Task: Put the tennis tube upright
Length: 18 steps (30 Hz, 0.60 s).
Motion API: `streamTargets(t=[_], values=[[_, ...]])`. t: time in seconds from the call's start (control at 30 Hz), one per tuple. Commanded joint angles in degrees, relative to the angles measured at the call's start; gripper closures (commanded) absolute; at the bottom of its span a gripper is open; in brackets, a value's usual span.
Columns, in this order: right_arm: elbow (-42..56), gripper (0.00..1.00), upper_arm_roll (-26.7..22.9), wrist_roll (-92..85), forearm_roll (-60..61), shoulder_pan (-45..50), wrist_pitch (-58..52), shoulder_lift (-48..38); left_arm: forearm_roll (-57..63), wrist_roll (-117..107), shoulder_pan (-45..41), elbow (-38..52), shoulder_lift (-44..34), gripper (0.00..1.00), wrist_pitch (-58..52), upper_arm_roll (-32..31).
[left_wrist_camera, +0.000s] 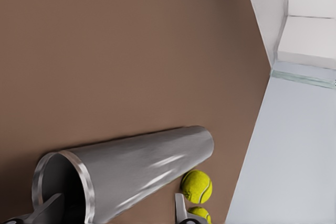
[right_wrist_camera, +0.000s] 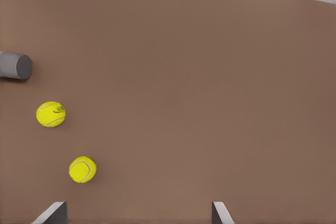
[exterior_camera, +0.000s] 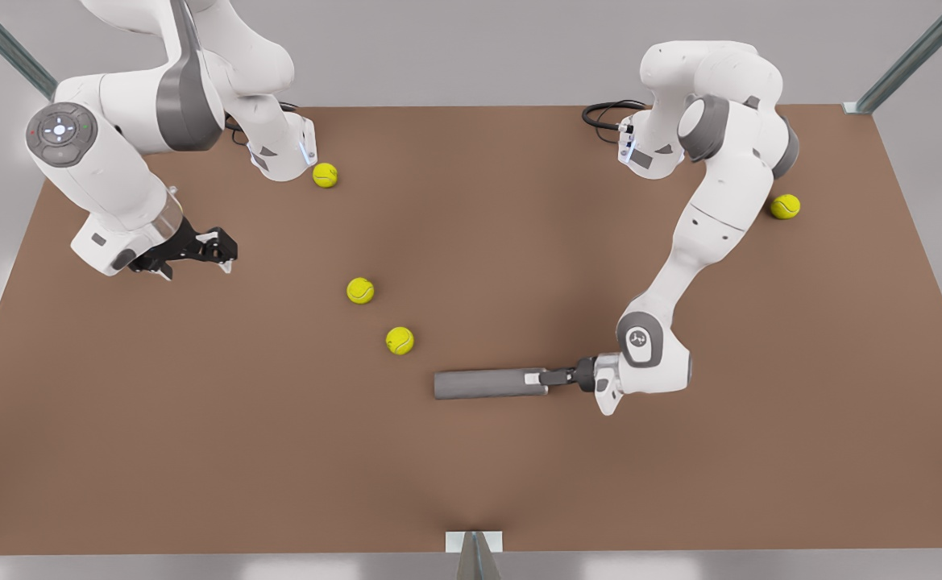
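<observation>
In the front view the tennis tube (exterior_camera: 488,384) lies flat on the brown table (exterior_camera: 519,483), near the middle and toward the near edge; no writing can be read on it; the left pincer (exterior_camera: 537,378), on the arm at the front view's right, reaches in level, stretched low over the table, at the tube's right end, its fingers astride the rim; the right pincer (exterior_camera: 225,259) hangs at the far left, well apart from the tube; that arm waits. In the left wrist view the tube's (left_wrist_camera: 131,174) lighter rim faces the camera; one finger (left_wrist_camera: 48,209) sits inside the mouth, the other outside, two tennis balls (left_wrist_camera: 197,187) beyond. In the right wrist view the fingers (right_wrist_camera: 52,212) stand wide apart over bare table; the tube's end (right_wrist_camera: 14,65) shows far off.
</observation>
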Motion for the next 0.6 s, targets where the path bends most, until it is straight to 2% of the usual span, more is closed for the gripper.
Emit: streamTargets(t=[0.0, 0.23, 0.33, 0.43, 0.57], values=[[0.0, 0.00, 0.0, 0.0, 0.0, -1.0, 0.0, 0.1, -0.6, 0.0, 0.0, 0.0, 0.1, 0.01, 0.0, -0.1], [0.0, 0.00, 0.0, 0.0, 0.0, -1.0, 0.3, 0.2, -2.8, 1.4, -0.3, 0.7, 0.6, 0.02, 0.0, -0.1], [0.0, 0.00, 0.0, 0.0, 0.0, -1.1, 0.4, 0.2, -3.6, 1.5, -0.3, 0.7, 0.6, 0.17, 0.0, -0.1], [0.0, 0.00, 0.0, 0.0, 0.0, -1.2, 0.3, 0.2, -4.8, 2.4, -0.3, 0.7, 0.9, 0.21, 0.0, -0.4], [0.0, 0.00, 0.0, 0.0, 0.0, -1.0, 0.4, 0.2, -5.0, 2.5, 0.1, 0.8, 0.8, 0.42, -0.3, -0.4]])
